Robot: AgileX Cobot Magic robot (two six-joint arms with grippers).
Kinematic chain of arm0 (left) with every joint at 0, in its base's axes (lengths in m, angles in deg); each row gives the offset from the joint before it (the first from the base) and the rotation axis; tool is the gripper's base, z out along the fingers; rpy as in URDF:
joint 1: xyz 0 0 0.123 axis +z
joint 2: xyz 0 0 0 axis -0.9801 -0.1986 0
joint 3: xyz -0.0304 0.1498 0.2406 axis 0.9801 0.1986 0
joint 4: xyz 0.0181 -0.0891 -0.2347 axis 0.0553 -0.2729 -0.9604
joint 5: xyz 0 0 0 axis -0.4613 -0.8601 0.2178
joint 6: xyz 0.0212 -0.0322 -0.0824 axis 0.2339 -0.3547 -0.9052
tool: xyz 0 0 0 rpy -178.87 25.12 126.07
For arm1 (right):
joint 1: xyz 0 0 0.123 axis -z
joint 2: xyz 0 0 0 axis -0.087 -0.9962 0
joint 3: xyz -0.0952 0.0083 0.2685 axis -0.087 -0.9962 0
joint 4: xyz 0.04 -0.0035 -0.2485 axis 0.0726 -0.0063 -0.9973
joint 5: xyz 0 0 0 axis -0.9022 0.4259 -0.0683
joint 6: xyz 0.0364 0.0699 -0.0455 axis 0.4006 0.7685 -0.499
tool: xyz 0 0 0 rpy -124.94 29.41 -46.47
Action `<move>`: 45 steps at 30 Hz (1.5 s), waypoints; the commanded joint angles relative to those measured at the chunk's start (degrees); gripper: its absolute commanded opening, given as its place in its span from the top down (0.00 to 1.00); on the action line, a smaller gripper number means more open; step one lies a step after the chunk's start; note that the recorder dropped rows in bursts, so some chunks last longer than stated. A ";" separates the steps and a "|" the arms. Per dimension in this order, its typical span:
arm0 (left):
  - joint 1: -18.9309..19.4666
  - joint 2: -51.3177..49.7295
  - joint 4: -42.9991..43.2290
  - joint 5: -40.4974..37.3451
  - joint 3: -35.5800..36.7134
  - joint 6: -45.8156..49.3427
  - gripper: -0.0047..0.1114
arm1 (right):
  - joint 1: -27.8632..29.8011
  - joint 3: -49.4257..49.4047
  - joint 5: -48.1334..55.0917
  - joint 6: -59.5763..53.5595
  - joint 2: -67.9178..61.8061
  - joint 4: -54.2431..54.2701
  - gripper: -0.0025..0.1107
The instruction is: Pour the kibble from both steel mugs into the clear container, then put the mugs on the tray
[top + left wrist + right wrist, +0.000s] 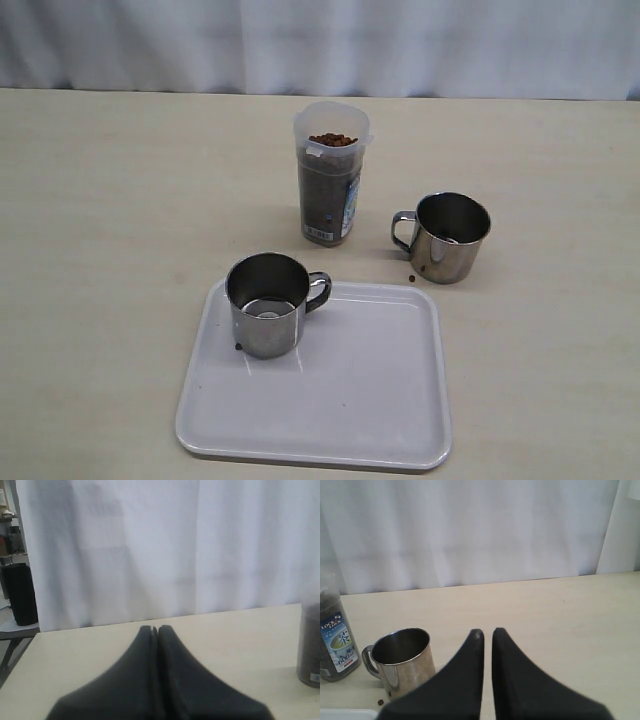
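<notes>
A clear container (331, 190) full of kibble (332, 140) stands on a pale desk (100, 250). One steel mug (268, 303) sits on the white tray (370, 400); the other mug (450, 236) stands on the desk near the container. The left end effector (154, 628) and right end effector (487, 631) are both closed, holding nothing.

A pale wood-grain table (100, 250) spans the scene. A white curtain (320, 40) hangs along the table's far edge. Past the table's corner, beside the curtain, stands a dark cylindrical object (20, 595), too blurred to name.
</notes>
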 commanded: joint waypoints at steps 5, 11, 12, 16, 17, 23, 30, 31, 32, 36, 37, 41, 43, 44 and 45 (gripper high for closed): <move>0.00 0.21 43.46 1.42 0.27 -42.06 0.96 | -0.17 -0.18 0.18 -0.28 0.17 0.27 0.94; 0.00 0.21 58.26 -0.11 0.27 -54.20 0.96 | -0.17 -0.18 0.18 -0.28 0.17 0.27 0.94; 0.00 0.21 62.42 -0.42 0.27 -57.69 0.96 | -0.17 -0.18 0.18 -0.28 0.17 0.27 0.94; 0.00 0.21 69.67 -5.36 0.27 -66.13 0.96 | -0.17 -0.18 0.18 -0.28 0.17 0.27 0.94; 0.00 0.21 69.67 -5.79 0.27 -66.13 0.96 | -0.17 -0.18 0.18 -0.28 0.17 0.27 0.94; 0.00 0.31 69.81 -7.63 0.27 -66.13 0.96 | -0.17 -0.18 0.18 -0.28 0.17 0.27 0.94; 13.65 6.14 69.82 -13.10 0.27 -66.22 0.96 | -0.17 -0.18 0.18 -0.28 0.17 0.27 0.94; 17.20 6.14 68.48 -15.33 0.27 -66.22 0.96 | -0.17 -0.18 0.18 -0.28 0.17 0.27 0.94; 19.24 6.14 67.00 -16.02 0.27 -66.22 0.96 | -0.17 -0.18 0.18 -0.28 0.17 0.27 0.94; 20.41 6.14 65.69 -16.53 0.27 -66.22 0.96 | -0.17 -0.18 0.18 -0.28 0.17 0.27 0.94; 20.41 6.14 65.36 -16.56 0.27 -66.22 0.96 | -0.17 -0.18 0.18 -0.28 0.17 0.27 0.94; 17.89 6.14 63.10 -16.56 0.27 -66.22 0.96 | -0.17 -0.18 0.18 -0.28 0.17 0.27 0.94; 15.82 6.14 62.97 -16.56 0.27 -66.22 0.96 | -0.17 -0.18 0.18 -0.28 0.17 0.27 0.94; 14.82 6.14 62.97 -16.56 0.27 -66.22 0.96 | -0.17 -0.18 0.18 -0.28 0.17 0.27 0.94; 13.91 6.14 62.97 -16.56 0.27 -66.11 0.96 | -0.17 -0.18 0.18 -0.28 0.17 0.27 0.94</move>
